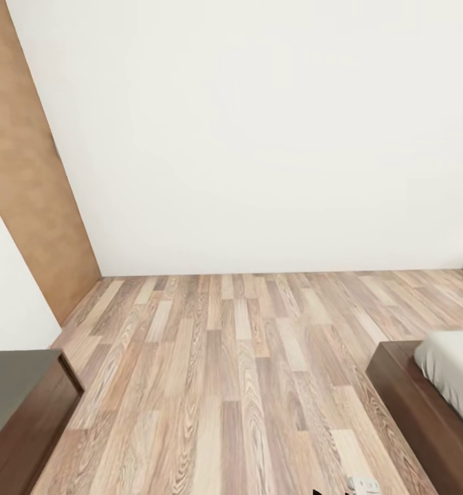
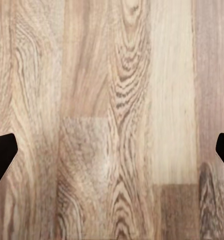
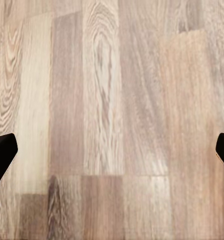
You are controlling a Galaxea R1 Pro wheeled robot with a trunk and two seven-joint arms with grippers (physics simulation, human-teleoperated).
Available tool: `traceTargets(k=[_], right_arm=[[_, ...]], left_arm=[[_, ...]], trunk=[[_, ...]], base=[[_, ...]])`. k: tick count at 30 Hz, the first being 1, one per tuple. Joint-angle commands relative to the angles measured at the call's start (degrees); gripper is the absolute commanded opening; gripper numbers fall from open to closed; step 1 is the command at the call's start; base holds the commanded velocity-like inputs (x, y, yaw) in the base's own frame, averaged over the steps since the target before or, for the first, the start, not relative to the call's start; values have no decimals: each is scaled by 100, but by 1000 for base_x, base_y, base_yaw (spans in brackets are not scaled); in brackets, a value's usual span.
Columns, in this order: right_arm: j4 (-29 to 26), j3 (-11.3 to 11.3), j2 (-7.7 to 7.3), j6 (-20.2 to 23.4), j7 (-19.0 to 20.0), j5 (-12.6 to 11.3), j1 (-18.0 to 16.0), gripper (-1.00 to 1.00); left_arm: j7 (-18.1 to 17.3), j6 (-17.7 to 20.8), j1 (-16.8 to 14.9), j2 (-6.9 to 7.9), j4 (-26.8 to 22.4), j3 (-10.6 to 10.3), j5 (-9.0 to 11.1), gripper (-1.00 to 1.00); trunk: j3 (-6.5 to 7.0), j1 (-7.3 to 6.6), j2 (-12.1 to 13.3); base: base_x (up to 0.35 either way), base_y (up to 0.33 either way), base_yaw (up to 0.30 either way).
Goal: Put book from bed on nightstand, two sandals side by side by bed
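Facing white wall; bed right, dark cabinet left; both hands spread over plank floor.

a bedroom: bed, wood-plank floor, white wall

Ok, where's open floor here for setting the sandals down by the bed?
Bare wood floor runs from the bed frame across to the dark cabinet and back to the white wall. Both open grippers hang over bare planks.
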Motion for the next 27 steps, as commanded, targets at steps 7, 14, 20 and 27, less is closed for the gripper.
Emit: traceTargets(k=[7,14,20,27], right_arm=[[27,-20,-4,-18,45,-50,-10,100],[27,-20,-4,-16,30,-52,-10,100],[27,-20,-2,3,28,-50,-10,100],[27,-20,-2,-11,29,-49,-10,100]], left_arm=[[-13,-21,-4,2,6,50,-59,100],[-13,-21,-4,2,6,50,-59,100],[-13,-21,-4,2,6,50,-59,100],[-13,-21,-4,2,6,50,-59,100]], trunk=[[-11,3,-2],[-24,3,-2],[-25,3,-2],[-25,3,-2]], base=[[303,0,0],[68,0,0],[3,0,-7],[0,0,-191]])
